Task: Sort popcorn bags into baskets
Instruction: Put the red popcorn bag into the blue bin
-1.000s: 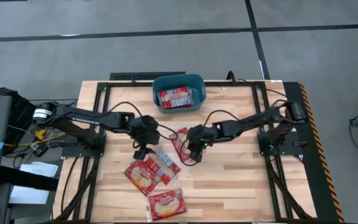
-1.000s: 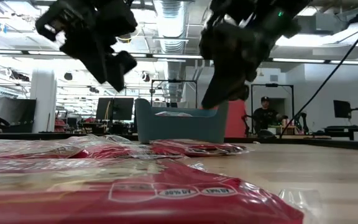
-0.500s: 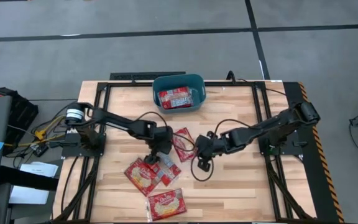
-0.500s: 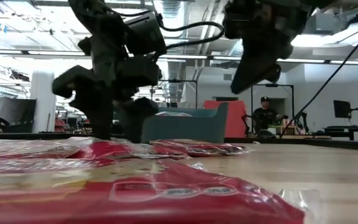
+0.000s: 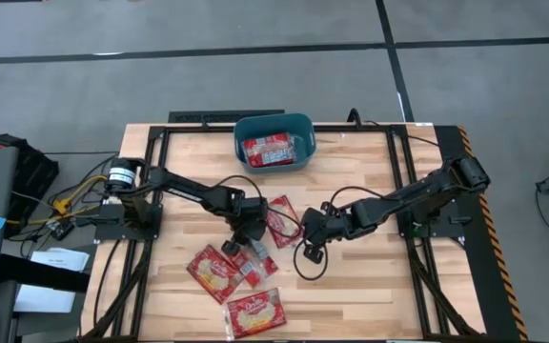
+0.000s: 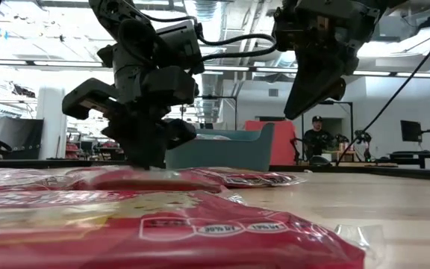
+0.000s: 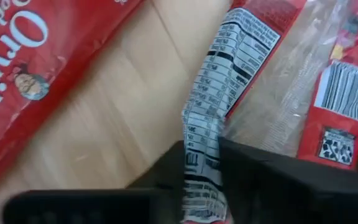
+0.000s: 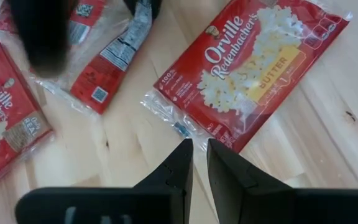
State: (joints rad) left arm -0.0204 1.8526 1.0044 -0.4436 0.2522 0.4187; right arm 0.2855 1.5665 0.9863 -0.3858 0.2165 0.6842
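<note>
The left gripper [image 5: 246,232] is down on the wooden table [image 5: 370,286], its fingers [image 7: 166,168] clamped on a pinched-up fold of a popcorn bag [image 7: 213,130], the side printed with the nutrition panel. The hold looks narrow, on film alone, so a slow straight lift seems wise before swinging toward the teal basket [image 5: 273,142], which sits well beyond the gripper at the far edge and already holds one bag [image 5: 269,151]. Beside the grasped bag lie others: one [image 5: 283,220] just next to it towards the right arm, two more [image 5: 213,272] nearer the front edge, touching or overlapping, so the lift could drag a neighbour. The right gripper [image 5: 310,250] hovers close by, its fingers nearly together and holding nothing. Beyond the table, an open workshop with desks, monitors [image 6: 142,128] and a seated person [image 6: 318,138].
</note>
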